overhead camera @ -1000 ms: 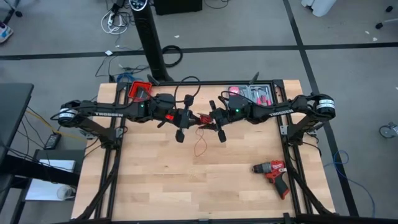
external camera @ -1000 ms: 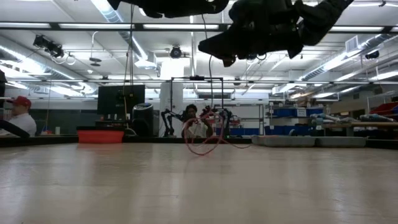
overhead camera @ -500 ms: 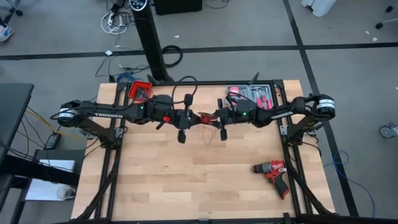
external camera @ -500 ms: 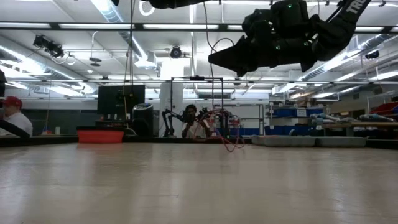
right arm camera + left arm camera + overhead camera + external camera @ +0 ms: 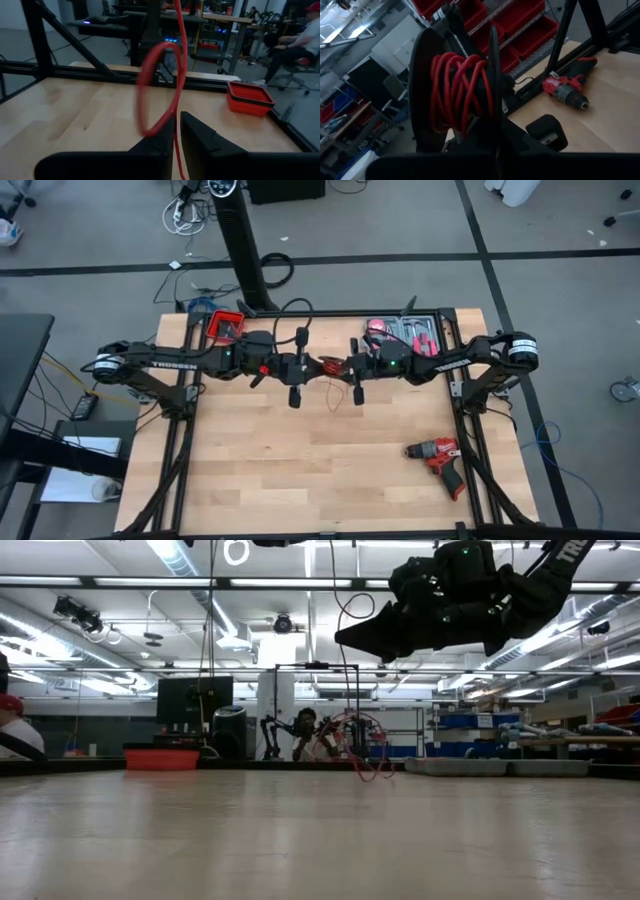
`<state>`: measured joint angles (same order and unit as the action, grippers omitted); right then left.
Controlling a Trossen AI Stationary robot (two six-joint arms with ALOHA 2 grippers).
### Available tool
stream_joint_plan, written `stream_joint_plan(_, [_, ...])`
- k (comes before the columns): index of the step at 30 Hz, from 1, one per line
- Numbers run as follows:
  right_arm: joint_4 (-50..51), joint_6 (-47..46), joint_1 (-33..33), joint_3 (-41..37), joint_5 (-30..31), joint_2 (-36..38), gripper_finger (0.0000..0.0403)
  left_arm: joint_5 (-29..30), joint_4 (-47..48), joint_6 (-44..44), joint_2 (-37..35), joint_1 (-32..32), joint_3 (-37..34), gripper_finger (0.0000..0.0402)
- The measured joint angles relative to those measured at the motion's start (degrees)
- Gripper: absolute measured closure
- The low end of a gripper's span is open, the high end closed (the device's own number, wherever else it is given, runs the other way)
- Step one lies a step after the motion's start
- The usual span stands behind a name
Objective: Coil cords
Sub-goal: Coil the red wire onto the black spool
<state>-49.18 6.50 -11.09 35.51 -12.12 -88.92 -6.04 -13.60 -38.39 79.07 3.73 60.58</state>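
Both arms are raised over the far half of the table [image 5: 300, 470], their grippers facing each other and close together.

Left gripper [image 5: 455, 95]: its fingers [image 5: 422, 90] are shut tight on the rim of a black spool. Several turns of red wire are wound round the spool in a neat bundle. In the high view that bundle [image 5: 328, 367] sits between the two grippers.

Right gripper [image 5: 176, 135]: the jaws stand narrow, with a single red strand [image 5: 176, 90] running through the slot between them and a blurred loop just beyond the fingertips. Whether the pads actually pinch the strand cannot be told.

Change noted: a second ago a long red tail hung well below the grippers toward the table, and the right gripper stood closer to the left. The right gripper has since drawn back toward its own side and narrowed its jaws, and the tail still hangs well below the fingers, about as long as before.

Assessment: some of the cord is taken up onto the coil, so winding is under way. The long free end remains to be wrapped. The drill [image 5: 437, 455] and the red bin [image 5: 226, 325] lie well clear of the fingers.
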Motion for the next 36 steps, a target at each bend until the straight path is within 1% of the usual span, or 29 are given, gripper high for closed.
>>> stream_joint_plan(4, [-0.1, 0.6, 0.0, 0.0, 0.8, 0.0, 0.0373, 0.2, -0.4, 0.0, 0.0, 0.0, 0.0, 0.0396])
stream_joint_plan(8, [1.4, 1.2, 0.0, 0.0, 0.8, 0.0, 0.0397, 0.2, -0.9, 0.0, 0.0, 0.0, 0.0, 0.0396])
stream_joint_plan(12, [2.8, 1.7, 0.0, 0.0, 0.8, 0.0, 0.04, 0.2, -2.6, 0.0, 0.0, 0.0, 0.0, 0.0396])
stream_joint_plan(16, [8.7, 2.6, -0.1, 0.0, 0.8, 0.0, 0.0401, 0.9, -4.4, 0.7, 0.0, 0.0, 0.0, 0.0396])
stream_joint_plan(21, [20.3, 2.6, 0.1, 0.0, 1.8, 1.0, 0.0402, 4.1, -3.1, 2.7, 0.0, 0.0, 0.0, 0.0396])
stream_joint_plan(24, [27.8, 3.0, 1.1, 0.0, 2.9, 3.1, 0.0402, 7.7, 0.3, 3.7, 0.0, 0.0, 0.0, 0.0396])
stream_joint_plan(28, [35.1, 5.1, 3.1, 0.0, 5.1, 7.7, 0.0402, 13.6, 5.4, 3.8, 0.0, 0.0, 0.0, 0.0396])
stream_joint_plan(32, [42.0, 8.9, 5.4, 0.0, 10.5, 13.5, 0.0403, 18.2, 10.6, 4.4, 0.0, 0.0, 0.0, 0.0396])
stream_joint_plan(36, [47.1, 11.0, 6.8, 0.0, 16.2, 19.8, 0.0403, 19.9, 15.5, 7.4, 0.0, 0.5, 0.0, 0.0396])
